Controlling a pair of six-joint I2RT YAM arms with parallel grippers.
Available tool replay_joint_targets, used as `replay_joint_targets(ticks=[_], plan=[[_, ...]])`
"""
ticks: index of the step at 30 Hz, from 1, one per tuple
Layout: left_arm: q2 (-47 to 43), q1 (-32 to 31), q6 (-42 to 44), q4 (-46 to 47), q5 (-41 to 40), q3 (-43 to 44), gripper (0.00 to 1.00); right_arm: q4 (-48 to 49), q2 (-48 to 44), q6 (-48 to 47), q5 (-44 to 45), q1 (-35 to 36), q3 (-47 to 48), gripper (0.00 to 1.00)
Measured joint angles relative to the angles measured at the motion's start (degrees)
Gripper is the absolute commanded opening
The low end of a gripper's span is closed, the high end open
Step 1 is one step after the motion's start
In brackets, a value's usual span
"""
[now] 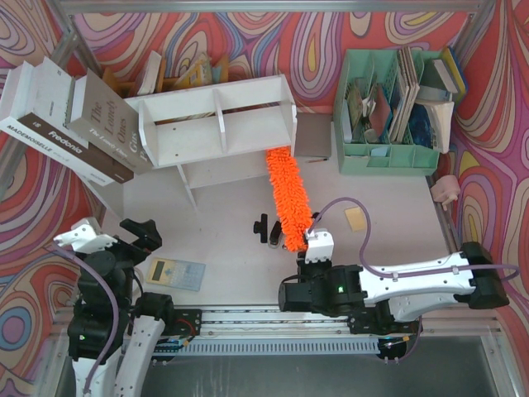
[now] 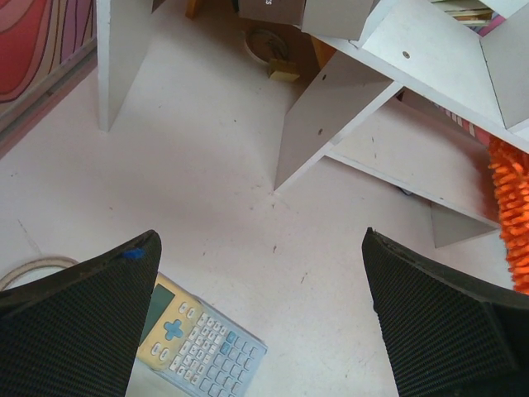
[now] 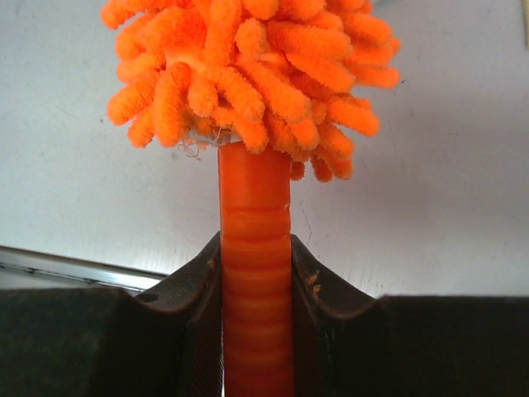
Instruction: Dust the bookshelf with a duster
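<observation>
The white bookshelf (image 1: 216, 122) stands at the back centre-left; its underside and legs show in the left wrist view (image 2: 347, 99). The fluffy orange duster (image 1: 288, 198) stretches from the shelf's right end toward me. My right gripper (image 1: 316, 241) is shut on its ribbed orange handle (image 3: 254, 273), with the fluffy head (image 3: 248, 74) just beyond the fingers. The duster's tip touches or sits just under the shelf's right end. My left gripper (image 1: 136, 236) is open and empty at the front left, above the table (image 2: 248, 248).
A calculator (image 1: 175, 273) lies by the left gripper, also in the left wrist view (image 2: 198, 343). Stacked books (image 1: 74, 124) lean at the back left. A mint-green file organiser (image 1: 393, 107) stands at the back right. A small black object (image 1: 263, 227) and a yellow note (image 1: 356, 218) lie mid-table.
</observation>
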Motion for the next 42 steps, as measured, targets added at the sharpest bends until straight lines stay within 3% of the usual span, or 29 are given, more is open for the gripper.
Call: replay_joint_targets(ticks=[6,12,21,28,42], plan=[[-0.28,0.0,-0.17,0.0,0.11,0.0,0.99,5.73,2.49,-2.67,-3.58,-0.96,-3.65,0.0],[-1.16,0.0,-0.22,0.0,0.11,0.0,0.99,5.57,4.98,-5.51,-2.99,-1.49,2.54,0.0],[-1.86,0.0,-0.39,0.0,0.11,0.0,0.98,14.56,5.35,-20.26,-2.86,-1.73,9.01,0.0],[-1.99,0.0,-0.42,0.0,0.11,0.0,0.99,27.41,15.96,-30.86,-9.31,-1.79,11.19,0.0],[-1.99,0.0,-0.59,0.0,0.11,0.0,0.99,29.42,19.54,-29.2,-11.69,-2.23,8.81,0.0]])
